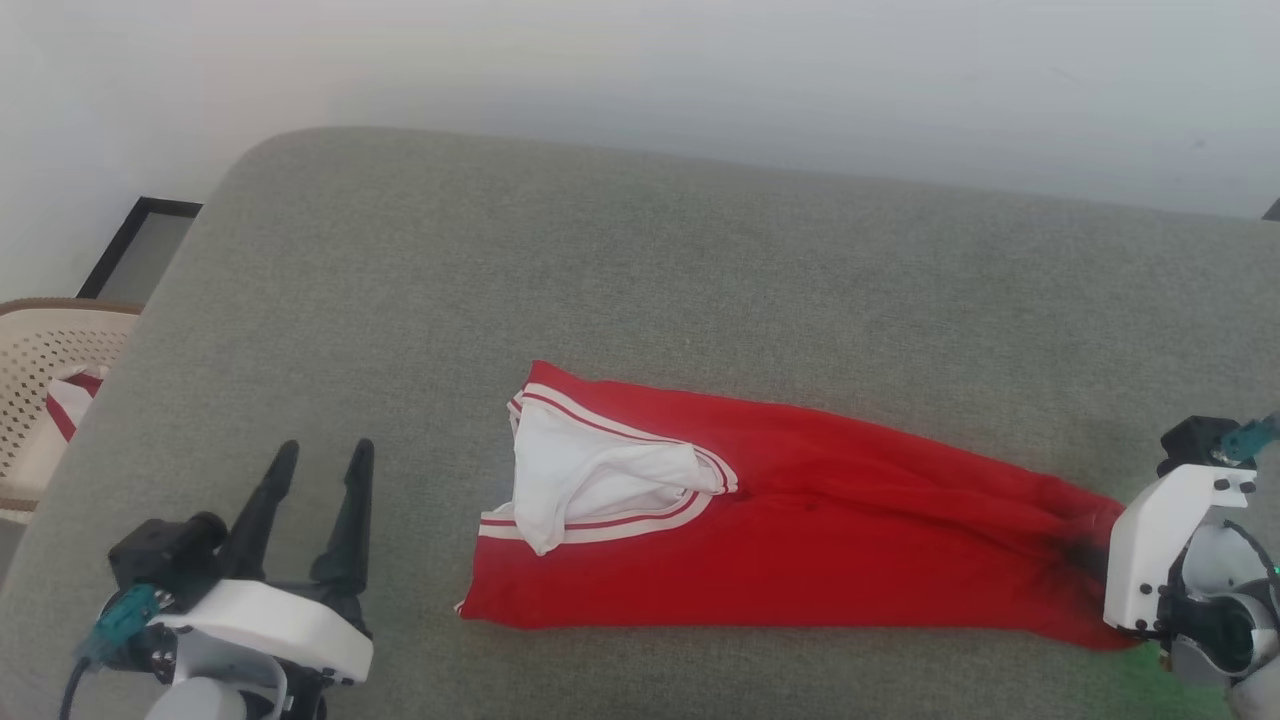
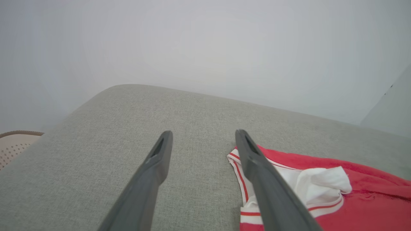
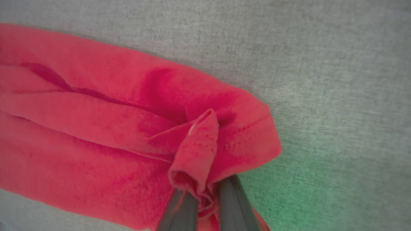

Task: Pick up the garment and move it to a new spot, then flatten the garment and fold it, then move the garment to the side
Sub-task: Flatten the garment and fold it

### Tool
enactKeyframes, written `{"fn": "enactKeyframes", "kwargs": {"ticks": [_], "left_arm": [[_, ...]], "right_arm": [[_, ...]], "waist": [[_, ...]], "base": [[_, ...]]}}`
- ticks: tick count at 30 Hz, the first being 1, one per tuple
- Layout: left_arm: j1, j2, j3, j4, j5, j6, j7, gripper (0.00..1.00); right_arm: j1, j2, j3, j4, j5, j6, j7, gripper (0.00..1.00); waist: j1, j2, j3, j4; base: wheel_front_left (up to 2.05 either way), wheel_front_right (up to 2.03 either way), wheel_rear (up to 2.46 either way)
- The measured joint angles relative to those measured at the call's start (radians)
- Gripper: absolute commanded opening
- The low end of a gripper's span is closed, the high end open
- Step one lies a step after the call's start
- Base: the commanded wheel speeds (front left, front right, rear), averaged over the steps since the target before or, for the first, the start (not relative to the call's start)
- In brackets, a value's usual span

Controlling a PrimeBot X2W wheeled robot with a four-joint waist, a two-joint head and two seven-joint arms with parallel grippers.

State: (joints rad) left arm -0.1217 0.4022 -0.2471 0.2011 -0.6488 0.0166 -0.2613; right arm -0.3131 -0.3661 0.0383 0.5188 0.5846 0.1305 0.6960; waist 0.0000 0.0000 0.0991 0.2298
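The garment (image 1: 800,540) is found lying as a long folded band on the grey upholstered surface (image 1: 700,260). Its hem end is pinched in the closed right claw (image 3: 207,194), presumably for folding over. The left claw (image 1: 323,452) is held spread wide, empty, near the sleeve end.

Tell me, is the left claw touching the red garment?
No, the left claw stands open over the bare grey surface, clear of the garment.

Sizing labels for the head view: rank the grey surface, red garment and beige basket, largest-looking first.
1. grey surface
2. red garment
3. beige basket, smallest as seen, though the picture's edge cuts it off
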Motion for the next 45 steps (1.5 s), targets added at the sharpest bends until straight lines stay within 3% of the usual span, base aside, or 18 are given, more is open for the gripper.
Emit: {"fn": "enactKeyframes", "kwargs": {"ticks": [6,11,21,27,36,45], "left_arm": [[0.026,-0.095,0.158,-0.009,0.123,-0.089,0.0,1.0],[0.046,-0.152,0.249,-0.007,0.182,-0.128,0.0,1.0],[0.051,-0.204,0.314,-0.012,0.25,-0.144,0.0,1.0],[0.051,-0.207,0.296,-0.017,0.253,-0.145,0.0,1.0],[0.057,-0.198,0.284,-0.016,0.242,-0.145,0.0,1.0],[0.057,-0.191,0.263,-0.019,0.237,-0.145,0.0,1.0]], "right_arm": [[-0.018,-0.02,0.027,0.007,0.05,0.0,-0.021,0.0],[-0.034,-0.056,0.016,0.019,0.058,0.001,-0.051,0.0],[-0.063,-0.185,-0.09,0.107,-0.009,0.001,-0.082,0.0],[-0.09,-0.21,-0.1,0.126,-0.037,0.001,-0.097,0.0],[-0.046,-0.188,0.014,-0.099,0.064,0.0,-0.067,0.0],[-0.02,-0.081,0.141,-0.37,0.119,0.0,0.007,0.0]], "waist": [[0.0,0.0,0.007,-0.001],[0.0,0.0,0.01,-0.017],[0.0,0.0,0.017,-0.064],[0.0,0.0,0.02,-0.092],[0.0,0.0,-0.003,-0.108],[0.0,0.0,-0.016,-0.083]], "base": [[0.0,0.0,0.0],[0.0,0.0,0.0],[0.0,0.0,0.0],[0.0,0.0,0.0],[0.0,0.0,0.0],[0.0,0.0,0.0]]}}
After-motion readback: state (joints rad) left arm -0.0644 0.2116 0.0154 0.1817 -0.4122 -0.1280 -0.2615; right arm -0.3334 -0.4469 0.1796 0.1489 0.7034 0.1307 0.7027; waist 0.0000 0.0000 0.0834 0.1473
